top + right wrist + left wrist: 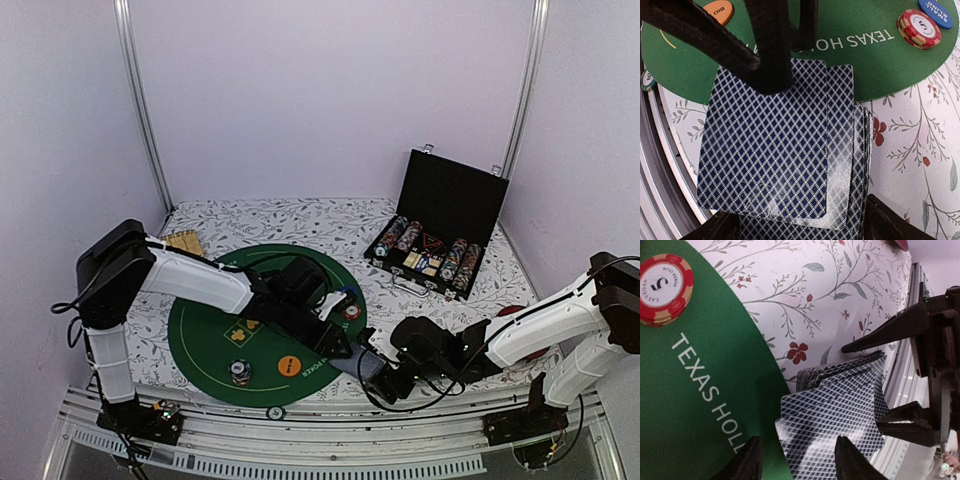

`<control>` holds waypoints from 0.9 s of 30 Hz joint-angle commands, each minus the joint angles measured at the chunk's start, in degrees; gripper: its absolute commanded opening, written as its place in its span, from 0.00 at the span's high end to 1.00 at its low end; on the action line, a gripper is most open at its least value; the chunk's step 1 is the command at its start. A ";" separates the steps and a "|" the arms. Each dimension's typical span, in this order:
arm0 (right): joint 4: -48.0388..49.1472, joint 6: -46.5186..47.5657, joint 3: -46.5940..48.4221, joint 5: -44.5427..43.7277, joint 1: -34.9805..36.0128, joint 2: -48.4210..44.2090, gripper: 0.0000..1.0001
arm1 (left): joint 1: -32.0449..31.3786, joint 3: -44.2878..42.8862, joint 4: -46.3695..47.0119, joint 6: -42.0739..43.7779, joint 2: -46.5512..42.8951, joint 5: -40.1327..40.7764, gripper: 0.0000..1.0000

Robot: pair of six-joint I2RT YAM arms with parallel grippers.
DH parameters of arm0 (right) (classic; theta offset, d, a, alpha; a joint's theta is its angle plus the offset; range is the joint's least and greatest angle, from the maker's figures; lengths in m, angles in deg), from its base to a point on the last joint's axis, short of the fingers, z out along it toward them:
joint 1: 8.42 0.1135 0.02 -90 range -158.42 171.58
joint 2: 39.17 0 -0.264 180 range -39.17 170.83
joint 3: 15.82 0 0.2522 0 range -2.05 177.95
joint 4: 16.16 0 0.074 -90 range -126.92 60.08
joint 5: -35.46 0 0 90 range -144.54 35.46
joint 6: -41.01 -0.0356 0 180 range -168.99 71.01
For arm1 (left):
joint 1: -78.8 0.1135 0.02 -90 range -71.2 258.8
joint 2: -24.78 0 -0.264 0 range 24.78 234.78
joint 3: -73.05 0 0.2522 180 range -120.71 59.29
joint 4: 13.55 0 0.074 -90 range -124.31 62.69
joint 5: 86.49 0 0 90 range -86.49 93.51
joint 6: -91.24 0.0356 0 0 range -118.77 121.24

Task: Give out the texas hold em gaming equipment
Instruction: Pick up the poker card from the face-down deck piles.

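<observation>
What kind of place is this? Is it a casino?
Probably a robot test booth, not a casino: plain walls with metal posts, two robot arms at a small table, plus a green poker mat and a chip case.

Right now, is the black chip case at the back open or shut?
Open. Its lid stands upright behind, and rows of chips show inside.

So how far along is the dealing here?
Done so far: a red chip, the small blind button and the big blind button lie on the green mat. In hand: the right gripper holds the card deck while the left gripper straddles its top card, slid askew; grip unclear. Left: no blue-backed card shows on the mat, and chip rows sit in the open case.
</observation>
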 commanded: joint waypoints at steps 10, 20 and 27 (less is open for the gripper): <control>-1.34 0.22 1.04 -0.88 0.43 -0.85 0.19 | -0.33 -0.33 2.74 -0.20 3.05 -7.62 0.57; -1.75 0.31 1.42 -1.27 0.41 -0.78 0.19 | 0.10 -0.55 3.28 -1.17 2.53 -7.37 0.91; -1.92 0.30 1.62 -1.08 0.44 -0.76 0.19 | 0.51 0.45 4.81 -0.91 -0.94 -7.12 1.00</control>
